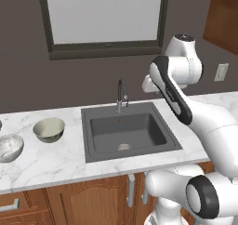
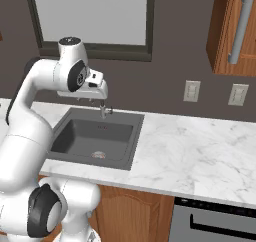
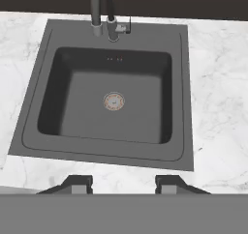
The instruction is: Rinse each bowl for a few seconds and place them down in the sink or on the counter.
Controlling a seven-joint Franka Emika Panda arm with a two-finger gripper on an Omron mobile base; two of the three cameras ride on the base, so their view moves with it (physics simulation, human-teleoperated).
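Note:
Two bowls stand on the white marble counter [image 1: 56, 161] left of the sink: the olive-beige bowl [image 1: 49, 129] with a cream inside, and the whitish-grey marbled bowl [image 1: 9, 147] near the left edge. The dark grey sink [image 1: 125, 131] [image 2: 95, 136] [image 3: 87, 107] holds nothing but its round drain [image 3: 114, 101]. The slim faucet [image 1: 121, 96] [image 3: 97, 10] rises at its back rim. My gripper [image 3: 123, 183] hangs above the sink's front edge, open and holding nothing, pointing down into the basin. It is well to the right of both bowls.
A window sits on the dark wall behind the faucet. Wall outlets [image 2: 192, 91] and a wooden upper cabinet [image 2: 235, 31] are to the right. A long stretch of counter [image 2: 200, 151] runs right of the sink, above a dark appliance front [image 2: 215, 221].

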